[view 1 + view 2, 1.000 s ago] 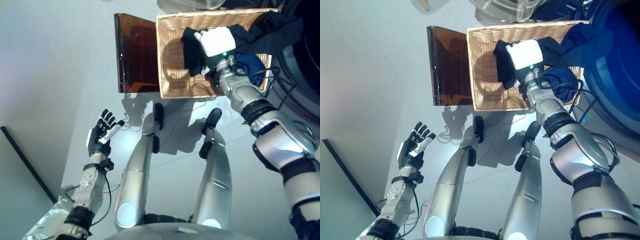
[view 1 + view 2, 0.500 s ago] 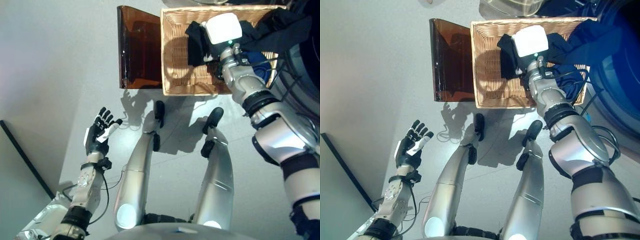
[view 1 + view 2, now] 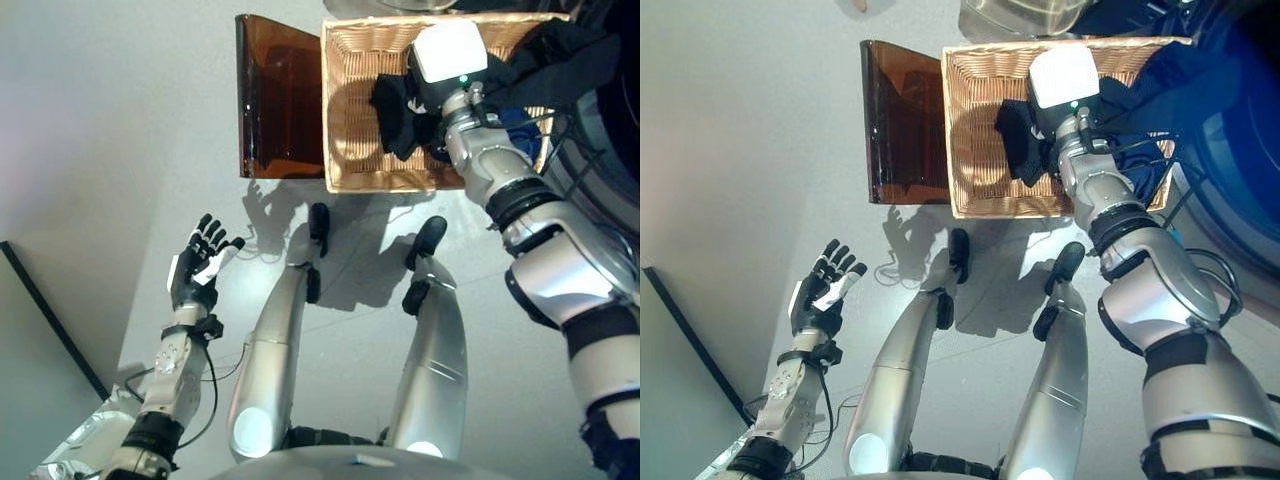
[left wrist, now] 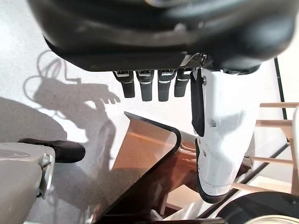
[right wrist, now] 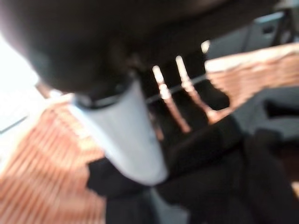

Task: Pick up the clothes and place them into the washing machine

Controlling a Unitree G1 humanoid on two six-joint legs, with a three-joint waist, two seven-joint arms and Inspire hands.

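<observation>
clothes (image 3: 402, 112) lay in the woven basket (image 3: 352, 150) on the floor, a dark bundle bunched toward the middle, with more dark fabric (image 3: 560, 55) draped over the rim on the side nearest the washing machine (image 3: 1240, 120). the right hand (image 3: 447, 55) was down inside the basket, right over the black garment, presumably because that piece sat uppermost and was the easiest to lift. its white back cover faced the head camera and hid the fingers; the right wrist view showed a pale thumb (image 5: 126, 135) against dark cloth (image 5: 224, 177), but it was too blurred to settle the matter, so i could not tell whether the fingers were clamped on the fabric or only resting on it.

the left hand (image 3: 200, 265) hung low beside the body, well apart from the basket, fingers straight and spread and holding nothing; it looked parked out of the way so the right arm could work alone. a brown translucent panel (image 3: 275, 95) stood just beside the basket on the side away from the machine.

the black garment's long axis seemed to run from the hand toward the robot, its loose end trailing across the basket floor. the draped piece ran lengthwise across the rim, pointing to the machine, which suited a short carry that way.
</observation>
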